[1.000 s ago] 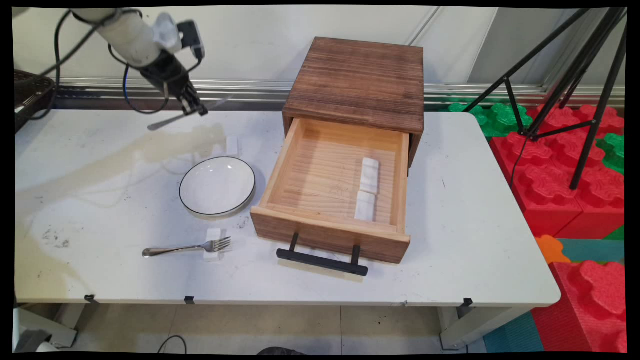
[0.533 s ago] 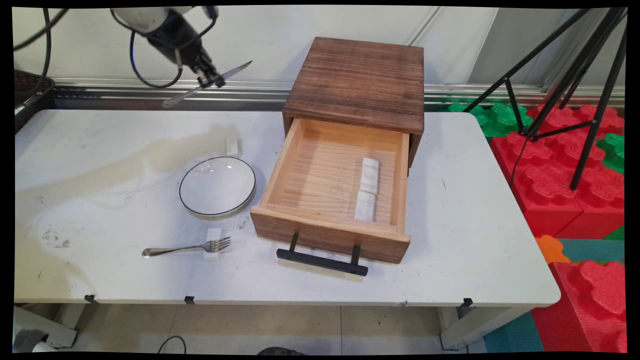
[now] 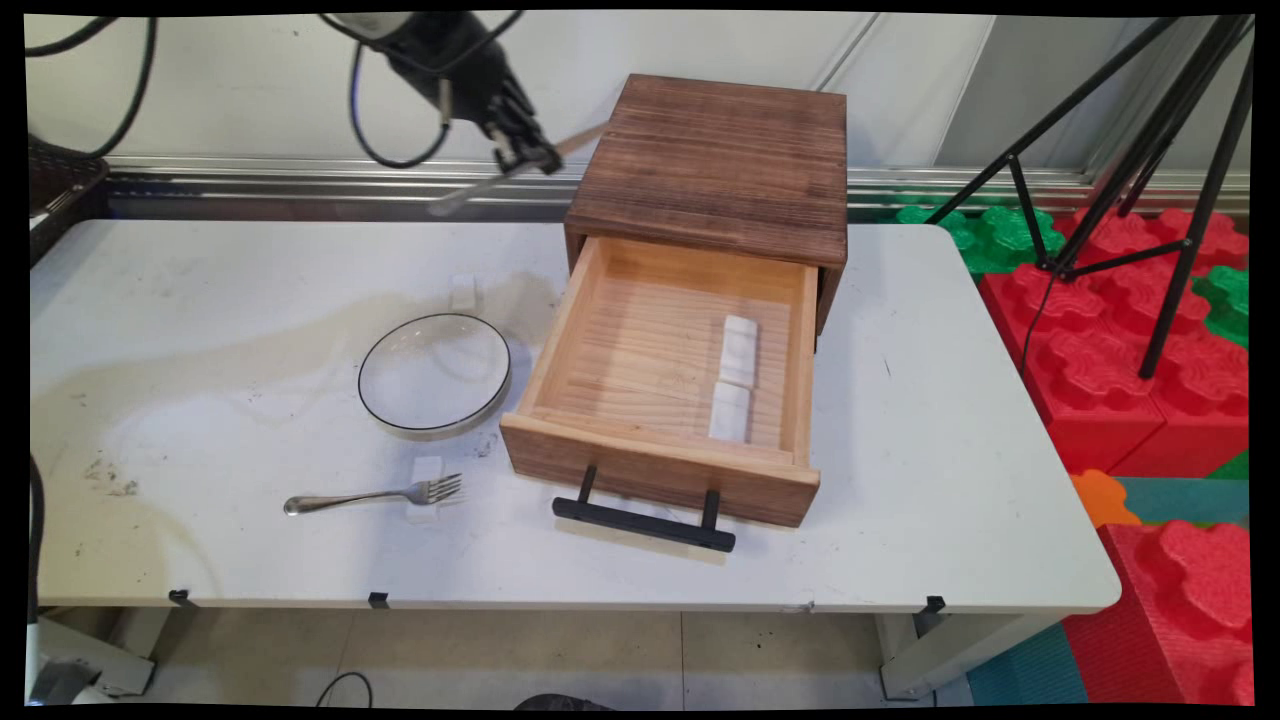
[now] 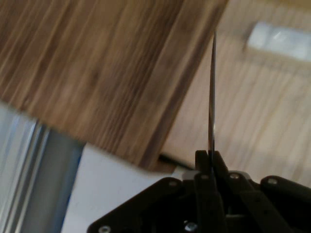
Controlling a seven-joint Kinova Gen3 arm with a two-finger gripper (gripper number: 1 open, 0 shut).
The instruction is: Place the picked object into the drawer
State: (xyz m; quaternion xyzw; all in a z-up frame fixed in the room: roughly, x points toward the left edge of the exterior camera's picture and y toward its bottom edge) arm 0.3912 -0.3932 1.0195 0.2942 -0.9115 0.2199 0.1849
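Observation:
My gripper point(image 3: 527, 157) hangs high above the table's back edge, just left of the dark wooden cabinet point(image 3: 715, 160), and is shut on a table knife point(image 3: 470, 192). The knife lies slanted, its handle down to the left and its blade up toward the cabinet's top corner. In the hand view the gripper point(image 4: 210, 158) pinches the knife point(image 4: 212, 92), which shows edge-on as a thin line. Beyond it are the cabinet top point(image 4: 102, 68) and the open drawer point(image 4: 262, 107). The drawer point(image 3: 670, 370) is pulled out and holds two white blocks point(image 3: 735, 377).
A white plate point(image 3: 435, 373) with a dark rim sits left of the drawer. A fork point(image 3: 375, 496) rests with its tines on a small white block point(image 3: 426, 490) near the front. Another white block point(image 3: 462, 291) lies behind the plate. A black tripod point(image 3: 1130, 150) and foam bricks point(image 3: 1150, 380) stand at right.
The gripper has carried the knife up and to the right, from above the table's back left to beside the cabinet's top corner. Nothing on the table has moved.

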